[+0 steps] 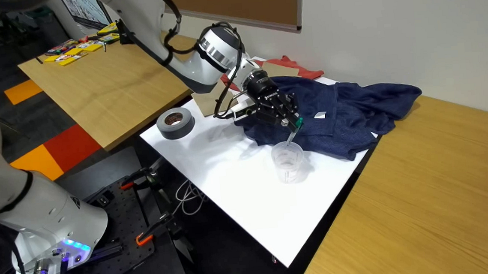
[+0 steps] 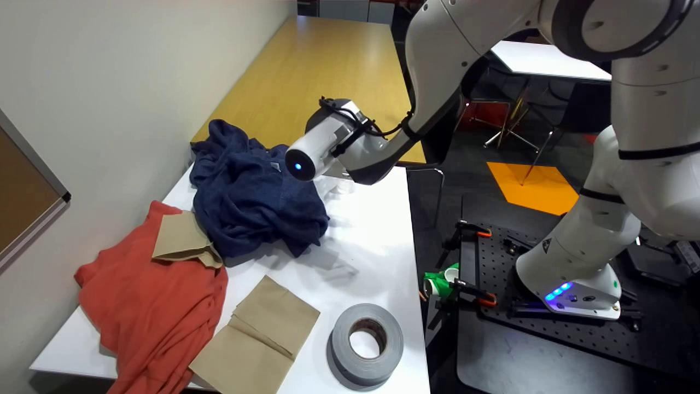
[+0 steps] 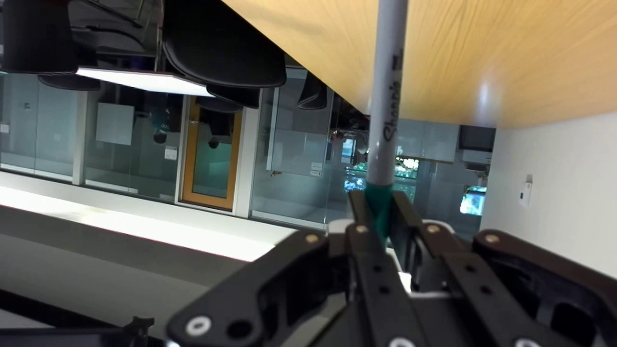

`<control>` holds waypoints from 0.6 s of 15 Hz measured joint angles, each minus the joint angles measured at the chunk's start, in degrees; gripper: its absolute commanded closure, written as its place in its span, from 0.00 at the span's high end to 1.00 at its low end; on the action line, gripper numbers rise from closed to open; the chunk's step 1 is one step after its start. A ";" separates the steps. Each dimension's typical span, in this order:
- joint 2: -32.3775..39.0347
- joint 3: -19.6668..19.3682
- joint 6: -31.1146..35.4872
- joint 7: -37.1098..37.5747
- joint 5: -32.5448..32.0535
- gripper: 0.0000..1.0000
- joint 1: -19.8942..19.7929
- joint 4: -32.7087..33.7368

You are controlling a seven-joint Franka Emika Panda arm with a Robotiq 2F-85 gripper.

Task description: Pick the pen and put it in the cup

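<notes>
The pen is a grey marker with a green end; it shows in an exterior view point(image 1: 293, 135) and in the wrist view point(image 3: 387, 96). My gripper point(image 1: 295, 124) is shut on the green end, between its fingertips in the wrist view point(image 3: 379, 207). The pen slants down and its lower end overlaps the far rim of the clear cup point(image 1: 288, 164). I cannot tell whether that end is inside the cup or above it. The cup stands upright on the white table. It is partly hidden behind the arm in an exterior view point(image 2: 344, 187), where pen and gripper are hidden.
A dark blue cloth point(image 1: 332, 113) lies right behind the cup, under the gripper. A grey tape roll point(image 2: 367, 343), brown paper pieces point(image 2: 257, 334) and a red cloth point(image 2: 158, 295) lie on the white table point(image 1: 248, 197). A wooden table point(image 1: 437, 192) adjoins it.
</notes>
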 measured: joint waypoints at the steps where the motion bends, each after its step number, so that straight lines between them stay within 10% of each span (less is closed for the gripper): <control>1: 0.80 0.00 0.00 0.00 0.09 0.04 -0.06 0.43; 9: 4.98 0.08 0.00 0.00 1.72 0.04 -0.21 2.96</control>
